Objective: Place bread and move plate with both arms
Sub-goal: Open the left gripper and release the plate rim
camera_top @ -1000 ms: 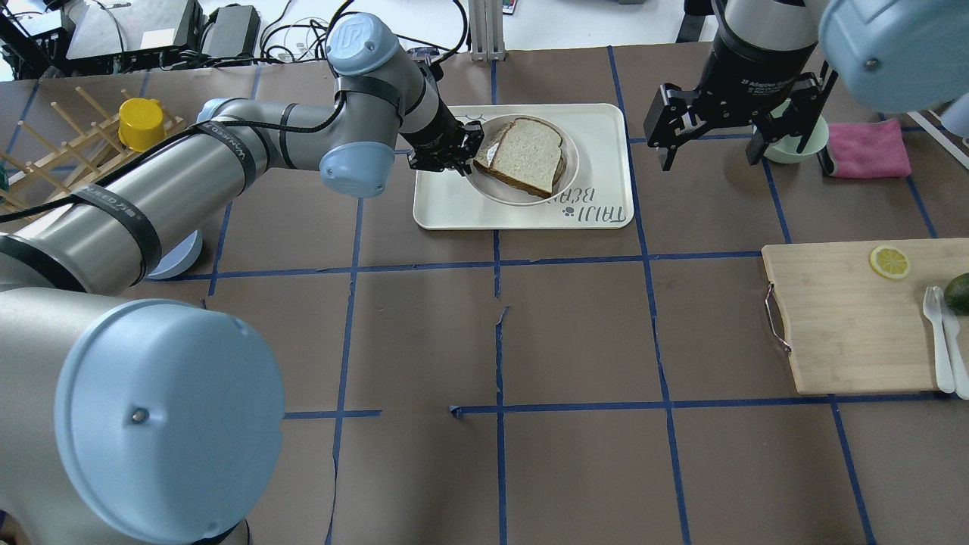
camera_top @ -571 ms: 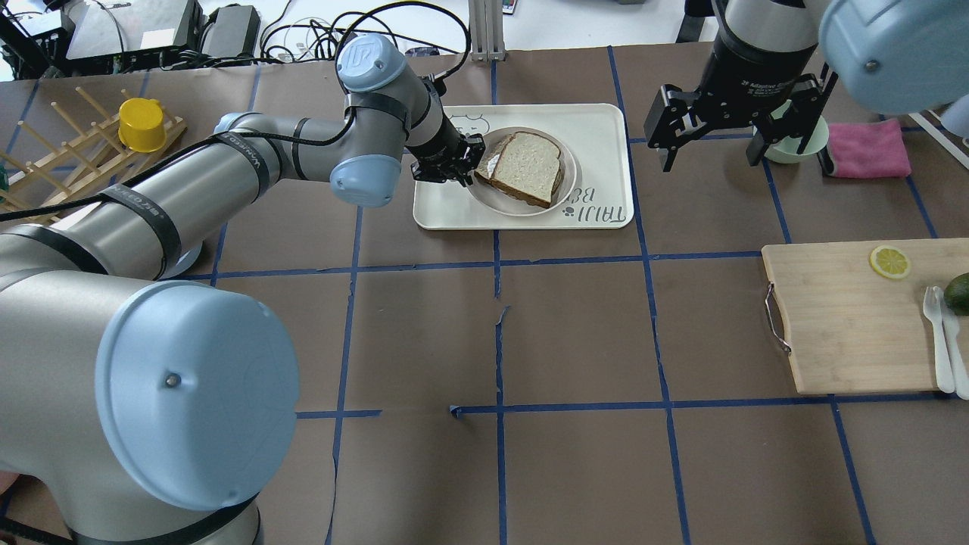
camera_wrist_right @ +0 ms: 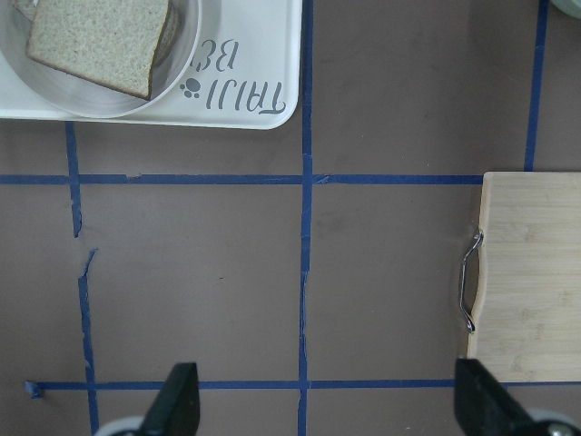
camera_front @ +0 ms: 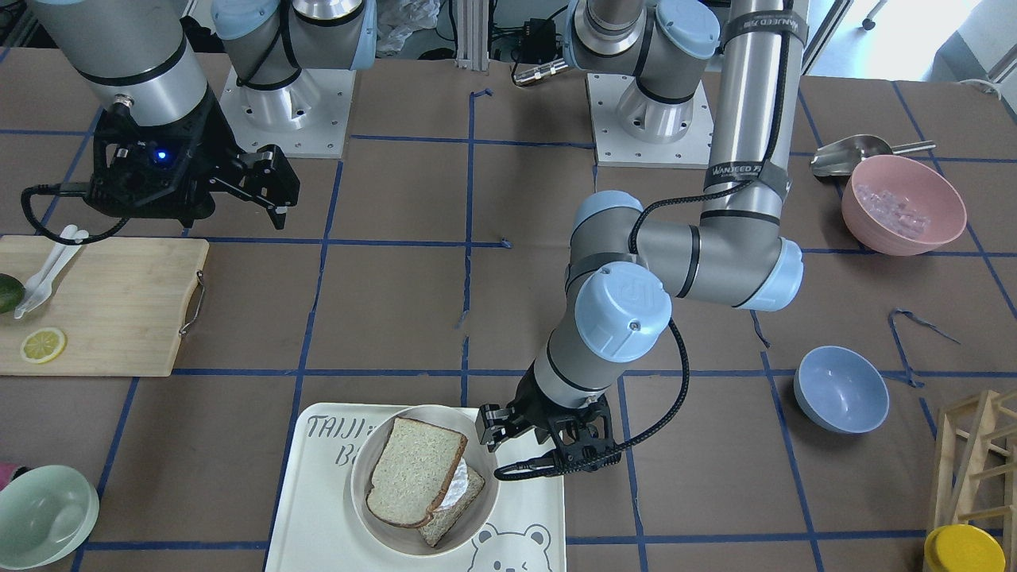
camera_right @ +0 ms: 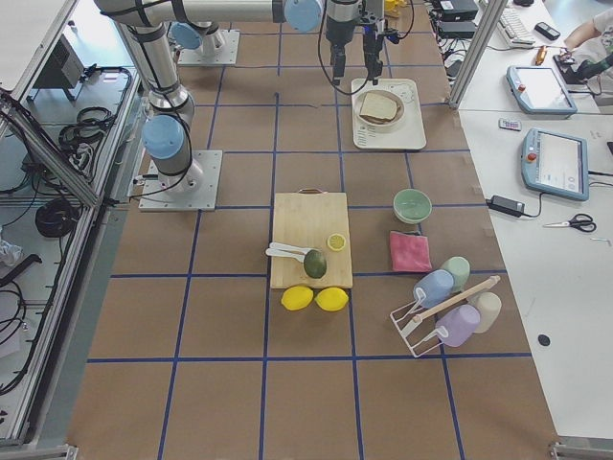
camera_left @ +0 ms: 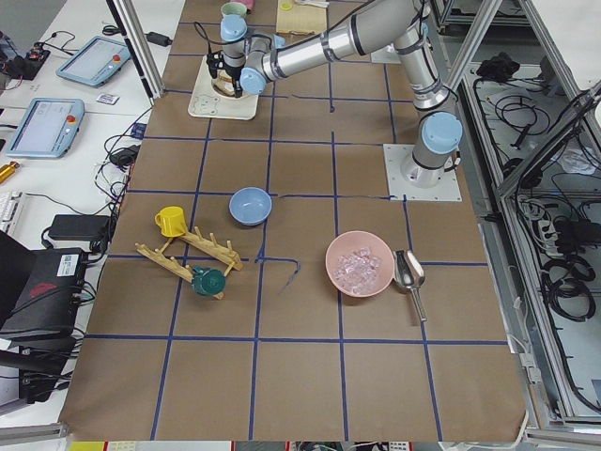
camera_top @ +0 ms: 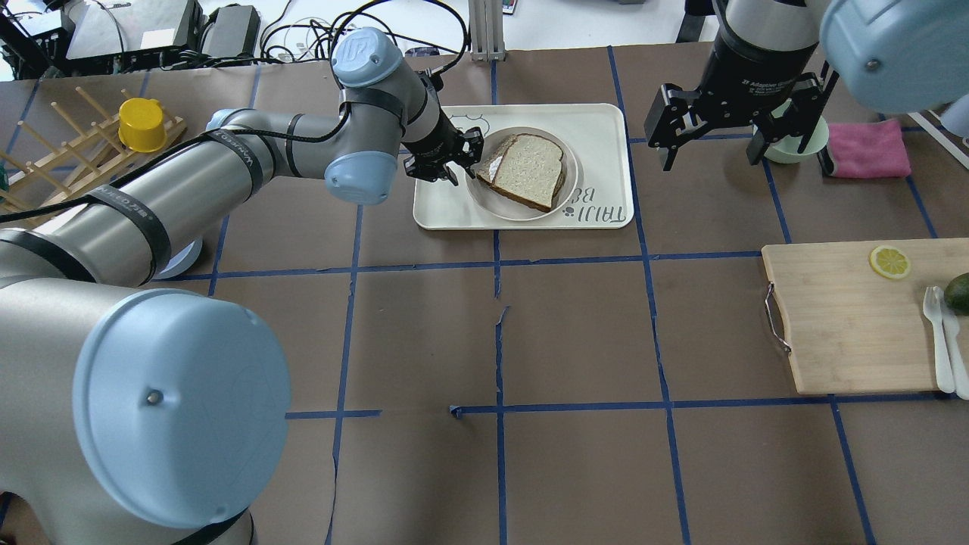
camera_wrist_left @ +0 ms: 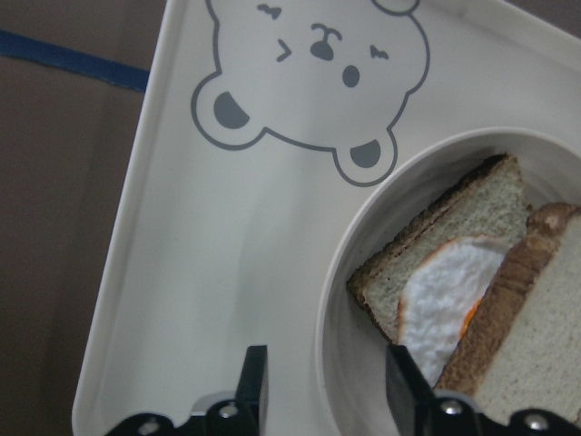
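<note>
Brown-papered surface, blue tape grid. My left pincer is partly open and hovers above the plate's left rim, one finger over the bear tray and one over the plate; nothing clamped. The bread lies on the plate atop the egg slice, just beside this pincer. My right pincer hovers wide open and empty beyond the tray's right edge.

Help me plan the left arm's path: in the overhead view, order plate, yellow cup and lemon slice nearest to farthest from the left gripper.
1. plate, on the tray, right at the left gripper.
2. yellow cup, on the rack, view's left.
3. lemon slice, on the cutting board, view's right.
</note>
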Controlling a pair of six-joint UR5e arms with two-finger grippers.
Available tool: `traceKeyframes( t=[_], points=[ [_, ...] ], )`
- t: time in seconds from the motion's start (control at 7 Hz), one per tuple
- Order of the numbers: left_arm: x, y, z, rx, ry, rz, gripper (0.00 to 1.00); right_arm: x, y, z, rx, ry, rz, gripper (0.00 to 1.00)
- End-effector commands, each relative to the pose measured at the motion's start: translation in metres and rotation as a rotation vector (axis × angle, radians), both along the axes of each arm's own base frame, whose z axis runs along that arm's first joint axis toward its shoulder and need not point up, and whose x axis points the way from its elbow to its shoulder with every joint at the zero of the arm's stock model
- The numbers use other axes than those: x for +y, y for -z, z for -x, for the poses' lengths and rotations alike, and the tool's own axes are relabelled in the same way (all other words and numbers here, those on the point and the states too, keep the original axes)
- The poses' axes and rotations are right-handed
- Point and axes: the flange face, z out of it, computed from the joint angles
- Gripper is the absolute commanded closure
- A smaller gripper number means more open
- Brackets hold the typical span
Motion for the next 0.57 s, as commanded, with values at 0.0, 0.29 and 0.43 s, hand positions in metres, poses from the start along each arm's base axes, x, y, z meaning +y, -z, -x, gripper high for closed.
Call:
traceKeyframes(
  t=[0.0, 0.29, 0.43],
  points=[
    [0.046, -0.089, -0.012, -0.054, 0.001, -0.056, 0.0, -0.001, -0.001, 0.0, 0.0, 0.001, 0.007, 0.0],
    [0.095, -0.171, -0.02, -0.097, 0.074, -0.018, 0.0, -0.001, 0.0, 0.0, 0.001, 0.004, 0.007, 0.0],
    [0.124, -0.207, -0.025, -0.097, 0.077, -0.014, 0.0, -0.001, -0.002, 0.0, 0.001, 0.01, 0.01, 0.0]
  ],
)
